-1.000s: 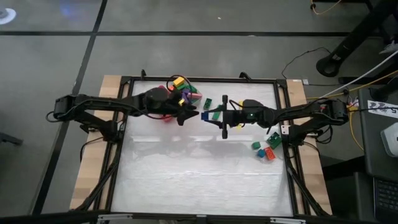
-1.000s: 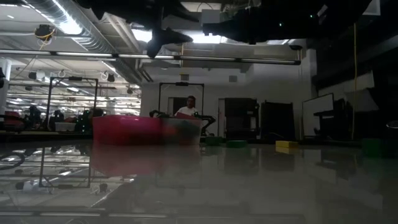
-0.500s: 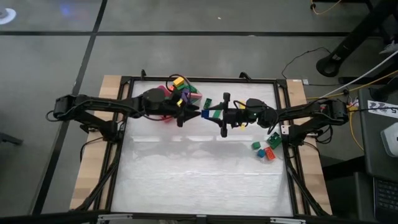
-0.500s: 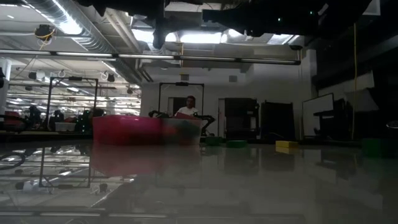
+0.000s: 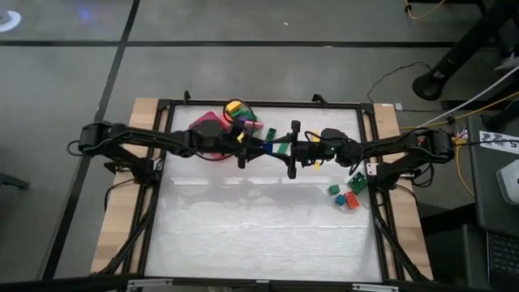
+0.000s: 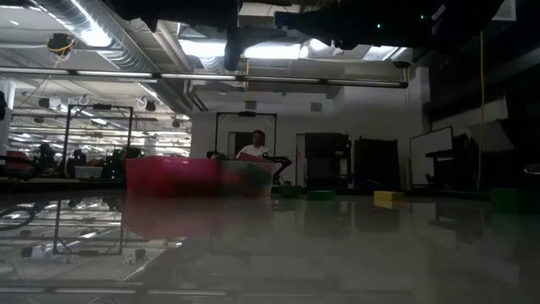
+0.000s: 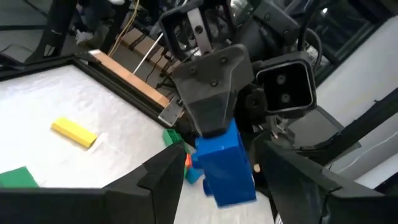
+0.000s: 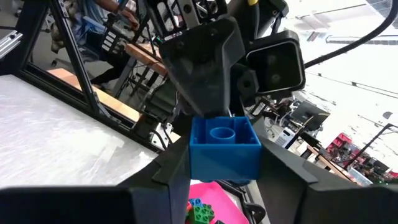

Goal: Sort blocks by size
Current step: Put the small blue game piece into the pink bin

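L hand (image 5: 253, 148) & R hand (image 5: 280, 150) tip to tip mid-table, arms outstretched, fingers apart.

Two dark, slender jointed arms trail black cables, each ending in angular matte-black fingers (image 7: 214, 93).

The white table top (image 5: 259, 227) sits in a black frame on grey floor (image 5: 243, 65). Ceiling lights (image 6: 93, 34) at 10 o'clock illuminate the workshop; a person (image 6: 256, 148) sits beyond.

Low view dim, backlit; ceiling lights glare; tabletop reflective.
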Tool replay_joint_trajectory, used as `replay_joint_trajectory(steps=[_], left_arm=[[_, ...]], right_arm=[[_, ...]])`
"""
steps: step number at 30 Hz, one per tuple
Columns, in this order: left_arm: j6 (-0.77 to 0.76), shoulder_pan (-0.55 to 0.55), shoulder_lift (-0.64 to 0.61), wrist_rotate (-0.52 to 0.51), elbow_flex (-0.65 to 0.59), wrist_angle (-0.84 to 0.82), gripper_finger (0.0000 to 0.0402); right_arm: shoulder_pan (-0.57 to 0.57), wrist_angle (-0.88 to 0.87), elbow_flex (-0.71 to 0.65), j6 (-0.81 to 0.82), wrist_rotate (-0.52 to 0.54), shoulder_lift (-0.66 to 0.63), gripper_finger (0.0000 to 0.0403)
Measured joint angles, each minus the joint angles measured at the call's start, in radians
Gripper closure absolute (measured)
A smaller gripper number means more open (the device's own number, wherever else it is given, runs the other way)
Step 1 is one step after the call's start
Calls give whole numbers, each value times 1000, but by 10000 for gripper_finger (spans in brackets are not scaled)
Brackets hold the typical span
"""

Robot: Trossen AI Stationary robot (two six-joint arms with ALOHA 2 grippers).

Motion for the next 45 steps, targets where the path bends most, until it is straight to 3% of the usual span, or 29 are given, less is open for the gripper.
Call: replay_joint_trajectory(steps=[6, 13, 19, 24, 32, 36, 45], left_arm=[[0, 1, 11, 0, 0, 5, 220], [-21, 1, 10, -1, 0, 3, 320], [10, 10, 10, 0, 0, -1, 323], [61, 37, 10, 17, 0, -2, 324], [140, 101, 5, 27, 0, -39, 325], [198, 158, -13, 28, 1, -153, 320], [351, 319, -90, 9, 1, -561, 319]], right_arm=[[0, -1, 0, 0, 0, 0, 249], [0, -3, 0, -23, 0, 0, 248], [0, -17, 0, -14, 1, 0, 244], [0, -20, 0, 36, 53, 0, 209], [1, -22, 0, 89, 288, 0, 137], [0, -115, 1, 112, 383, -14, 128], [-1, -577, 1, 274, 394, -21, 134]])
